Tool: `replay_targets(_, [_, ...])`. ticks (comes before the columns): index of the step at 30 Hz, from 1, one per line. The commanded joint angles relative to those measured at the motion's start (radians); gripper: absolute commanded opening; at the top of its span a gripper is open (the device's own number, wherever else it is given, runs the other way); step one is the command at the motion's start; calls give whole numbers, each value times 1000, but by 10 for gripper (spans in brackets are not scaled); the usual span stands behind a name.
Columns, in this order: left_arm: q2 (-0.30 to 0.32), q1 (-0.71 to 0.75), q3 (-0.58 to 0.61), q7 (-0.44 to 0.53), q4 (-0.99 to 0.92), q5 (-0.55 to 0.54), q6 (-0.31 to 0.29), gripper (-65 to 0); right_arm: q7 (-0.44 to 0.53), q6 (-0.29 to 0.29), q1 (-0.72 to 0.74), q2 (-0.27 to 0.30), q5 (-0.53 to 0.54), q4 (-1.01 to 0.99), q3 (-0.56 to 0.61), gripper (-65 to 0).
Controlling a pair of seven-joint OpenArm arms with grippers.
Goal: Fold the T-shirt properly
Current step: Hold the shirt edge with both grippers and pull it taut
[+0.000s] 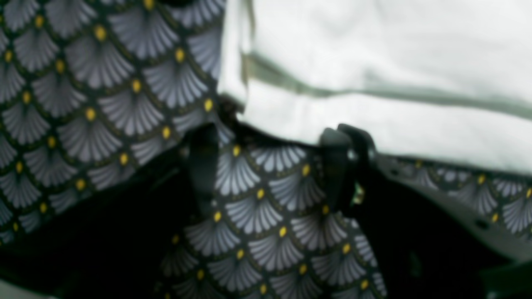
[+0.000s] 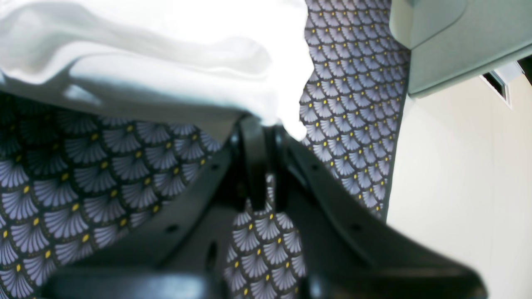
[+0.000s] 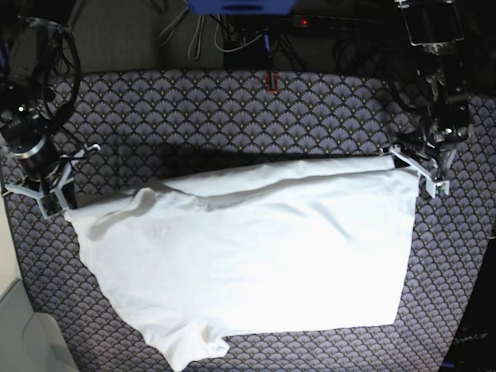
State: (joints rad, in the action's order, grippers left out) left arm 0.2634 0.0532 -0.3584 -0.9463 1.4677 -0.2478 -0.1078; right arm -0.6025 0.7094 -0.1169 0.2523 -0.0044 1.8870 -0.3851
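The white T-shirt (image 3: 256, 256) lies spread on the table, its far edge doubled over in a long fold. My right gripper (image 3: 62, 200) is at the shirt's left end. In the right wrist view its fingers (image 2: 254, 158) stand close together, shut on a corner of the shirt (image 2: 166, 74), which is raised a little off the cloth. My left gripper (image 3: 418, 172) is at the shirt's far right corner. In the left wrist view its fingers (image 1: 336, 162) stand wide apart just short of the shirt's folded edge (image 1: 374, 124), holding nothing.
A purple-grey scallop-patterned cloth (image 3: 232, 108) covers the table. Cables and a blue box (image 3: 240, 6) sit beyond the far edge. A pale grey bin (image 2: 457, 41) and light floor (image 2: 457, 187) lie past the table's edge by my right arm.
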Motion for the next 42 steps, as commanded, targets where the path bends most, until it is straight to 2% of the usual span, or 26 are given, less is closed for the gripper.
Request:
replay_targets(1, [14, -26, -9, 17, 17, -2, 1, -283, 23, -11, 10, 15, 5, 15, -5, -650])
replay_targets(10, [14, -51, -4, 42, 14, 5, 4, -283, 23, -11, 10, 15, 5, 15, -5, -650])
replay_targets(19, [0, -86, -3, 86, -101, 6, 4, -284, 23, -11, 10, 15, 5, 15, -5, -650])
replay_targets(39, [6, -77, -1, 76, -89, -2, 3, -286, 23, -11, 13, 15, 5, 15, -5, -650])
replay_targets(42, [7, -77, -1, 48, -88, -2, 1, -286, 23, -11, 13, 15, 5, 15, -5, -650])
